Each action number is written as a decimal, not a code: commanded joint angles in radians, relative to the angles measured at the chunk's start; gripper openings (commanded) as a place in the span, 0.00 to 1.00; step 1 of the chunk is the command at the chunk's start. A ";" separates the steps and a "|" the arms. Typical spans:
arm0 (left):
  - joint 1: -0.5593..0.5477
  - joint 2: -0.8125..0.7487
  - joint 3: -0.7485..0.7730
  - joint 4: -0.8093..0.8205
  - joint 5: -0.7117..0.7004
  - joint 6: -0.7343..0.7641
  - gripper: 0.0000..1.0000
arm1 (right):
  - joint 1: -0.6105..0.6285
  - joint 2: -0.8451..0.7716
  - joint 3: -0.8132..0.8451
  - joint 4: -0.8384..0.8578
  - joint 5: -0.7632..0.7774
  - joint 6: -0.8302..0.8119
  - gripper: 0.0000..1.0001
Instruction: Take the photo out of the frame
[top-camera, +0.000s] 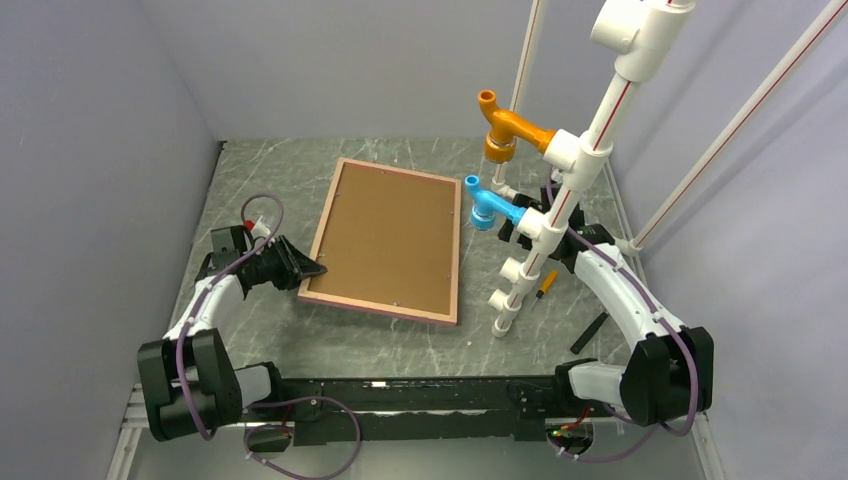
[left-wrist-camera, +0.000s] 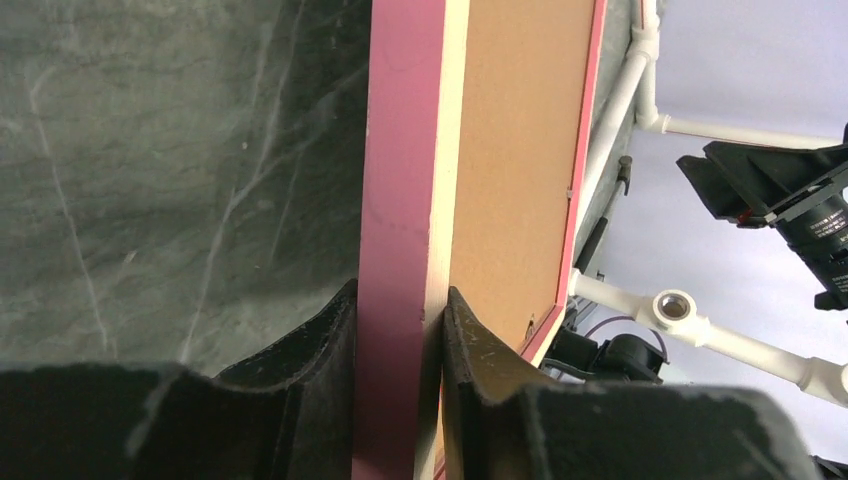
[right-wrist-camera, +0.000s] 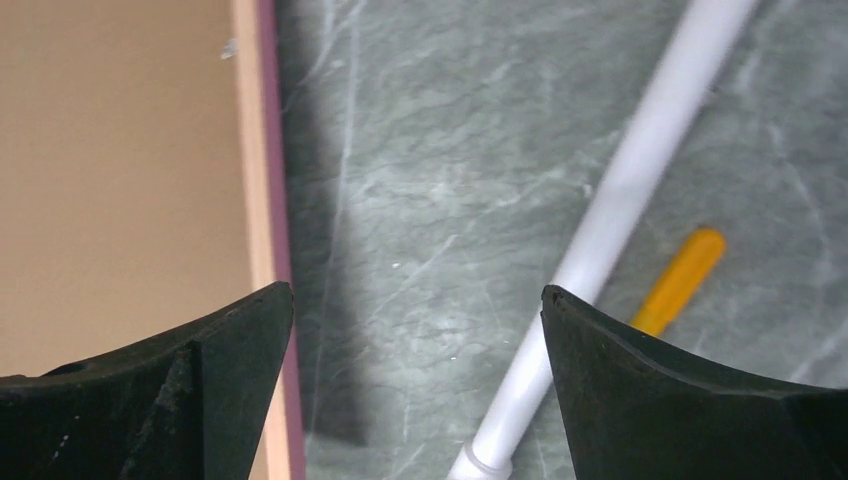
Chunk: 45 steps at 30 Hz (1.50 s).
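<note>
- we're noting frame (top-camera: 458, 255) face-down with left side raised off surface (top-camera: 280, 170), backing board (top-camera: 388, 235) up and in place
- left end effector (left-wrist-camera: 400, 300) clamping frame's left edge
- right end effector (right-wrist-camera: 418, 300) hovering wide open beside right edge
- photo hidden beneath; we're judging removal barely begun

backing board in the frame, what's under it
Nothing beneath it shows: the brown backing board fills the pink frame, which is back side up over the table. The photo, if under the board, is covered.
</note>
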 joint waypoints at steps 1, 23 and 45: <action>0.000 0.044 -0.018 -0.036 -0.161 0.004 0.04 | -0.004 -0.020 -0.006 -0.078 0.229 0.095 0.94; -0.003 -0.046 0.005 -0.162 -0.368 -0.023 0.73 | -0.262 0.071 -0.148 -0.044 0.184 0.195 0.61; -0.552 -0.330 0.069 -0.035 -0.211 -0.093 0.78 | -0.261 0.285 -0.181 0.043 0.140 0.265 0.37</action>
